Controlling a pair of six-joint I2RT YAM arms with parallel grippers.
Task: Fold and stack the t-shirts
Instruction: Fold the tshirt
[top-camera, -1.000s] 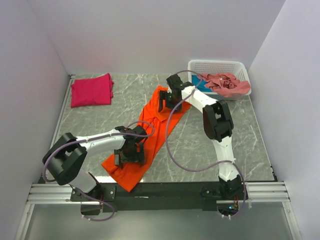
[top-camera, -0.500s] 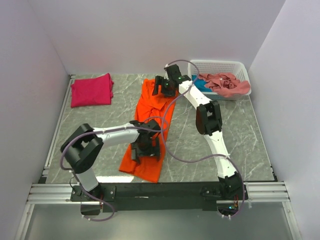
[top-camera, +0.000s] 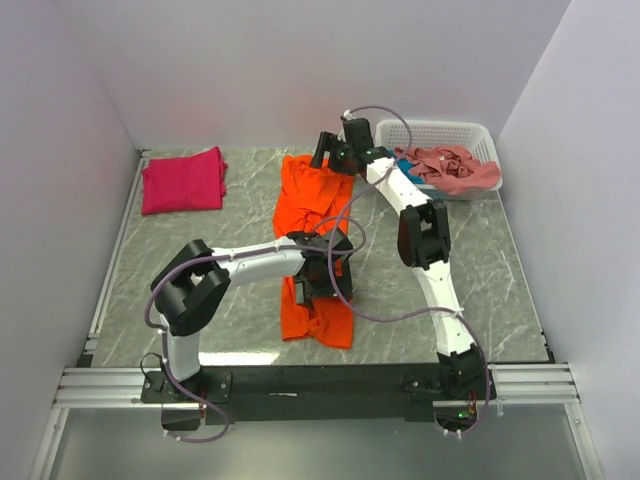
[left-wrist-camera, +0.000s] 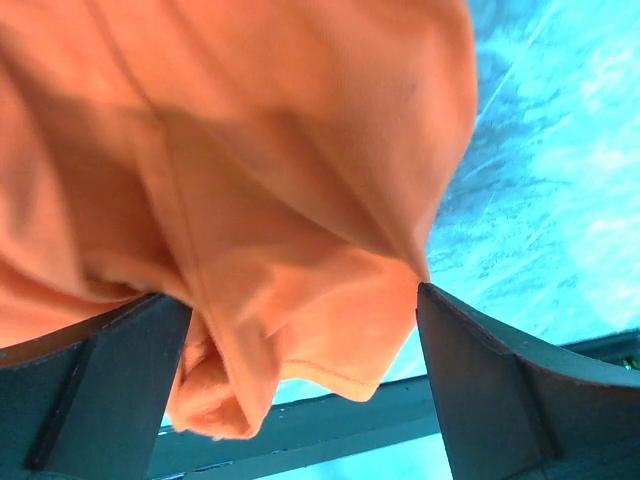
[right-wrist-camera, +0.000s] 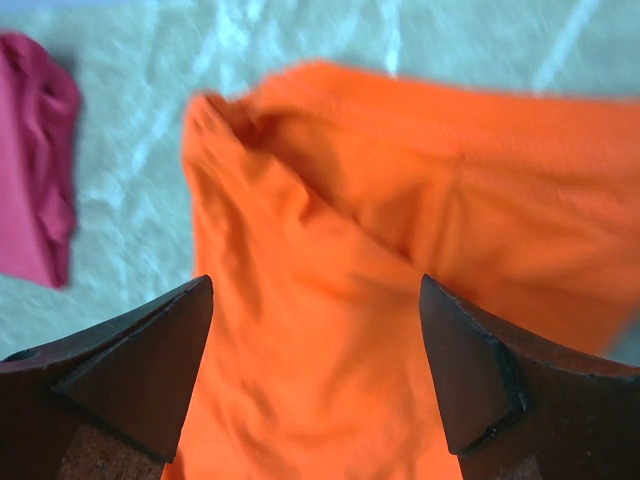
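The white lattice basket (top-camera: 440, 127) is set at the far right corner of the table (top-camera: 220, 240). A dusty salmon-pink t-shirt (top-camera: 455, 170) is heaped in it and spills over the near rim, and a teal-blue t-shirt (top-camera: 407, 170) is seen under it at the basket's left end. The orange t-shirt (top-camera: 308, 195) is stretched lengthwise along the middle of the table, outside the basket. The left gripper (left-wrist-camera: 300, 300) is placed over its near end, fingers spread wide with cloth bunched between them. The right gripper (right-wrist-camera: 315, 290) is held above its far end, fingers likewise set wide apart. A folded magenta-red t-shirt (top-camera: 183, 180) is laid at the far left corner.
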